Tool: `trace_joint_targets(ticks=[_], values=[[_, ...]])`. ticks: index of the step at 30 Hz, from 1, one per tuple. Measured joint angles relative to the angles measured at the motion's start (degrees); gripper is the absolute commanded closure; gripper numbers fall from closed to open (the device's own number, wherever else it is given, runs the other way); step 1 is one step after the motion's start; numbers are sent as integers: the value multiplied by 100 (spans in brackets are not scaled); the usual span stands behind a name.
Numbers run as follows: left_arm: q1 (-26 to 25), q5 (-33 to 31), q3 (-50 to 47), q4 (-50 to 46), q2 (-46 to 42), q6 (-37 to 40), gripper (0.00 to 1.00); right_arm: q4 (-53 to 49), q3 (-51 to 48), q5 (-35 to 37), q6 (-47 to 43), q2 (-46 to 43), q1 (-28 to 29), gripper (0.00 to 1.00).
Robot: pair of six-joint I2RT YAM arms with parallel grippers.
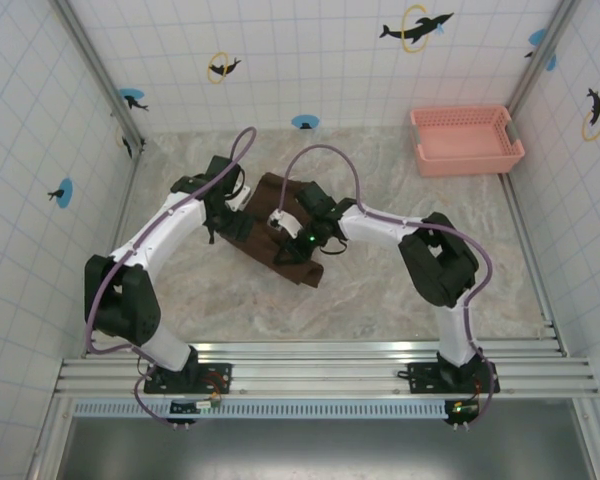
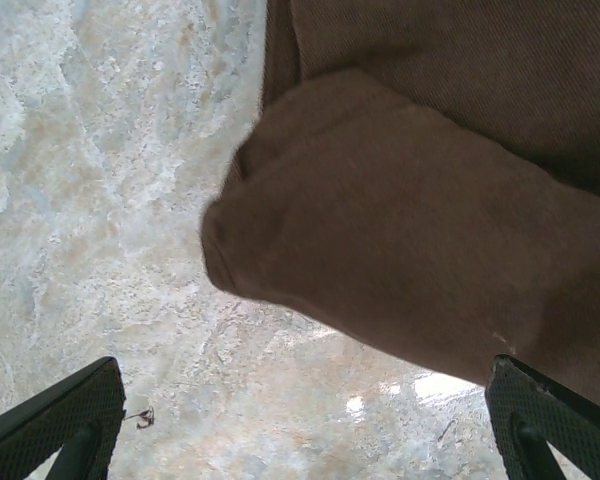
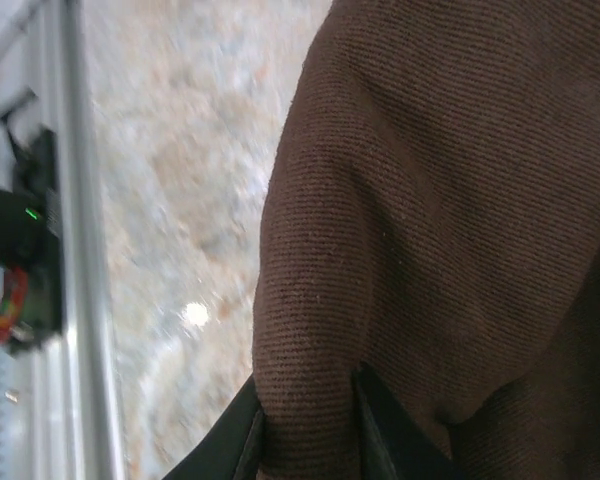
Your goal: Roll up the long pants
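Observation:
The long pants (image 1: pixel 298 268) lie bunched as a dark brown bundle in the middle of the marble table. My left gripper (image 1: pixel 226 208) sits at the bundle's left edge. In the left wrist view it (image 2: pixel 300 405) stands wide open over bare table, and a rounded fold of the pants (image 2: pixel 410 240) lies just beyond its fingertips without touching them. My right gripper (image 1: pixel 305 235) is on top of the bundle. The right wrist view has it (image 3: pixel 305 435) shut on a raised fold of the pants (image 3: pixel 400 200), with brown cloth pinched between both fingers (image 3: pixel 380 430).
A pink mesh basket (image 1: pixel 467 138) stands at the back right corner. Tiled walls close in the table on three sides, and the metal rail (image 1: pixel 310 365) with the arm bases runs along the near edge. Bare marble (image 1: pixel 210 300) lies in front of the bundle.

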Motion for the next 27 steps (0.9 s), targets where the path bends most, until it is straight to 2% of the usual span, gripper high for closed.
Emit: trace_joint_targets(ticks=[5, 10, 14, 20, 27], values=[[0, 28, -7, 0, -20, 0, 5, 404, 243, -730, 975, 378, -26, 75], [0, 136, -13, 2, -33, 0, 5, 1220, 317, -940, 2085, 516, -85, 74], [0, 175, -22, 7, -33, 0, 5, 2157, 195, -879, 2975, 603, -293, 74], [0, 214, -24, 83, 48, 0, 5, 2898, 70, -621, 3609, 841, -616, 74], [0, 186, 319, 168, 916, -96, 3, 3679, -184, -452, 4227, 1207, -634, 74]])
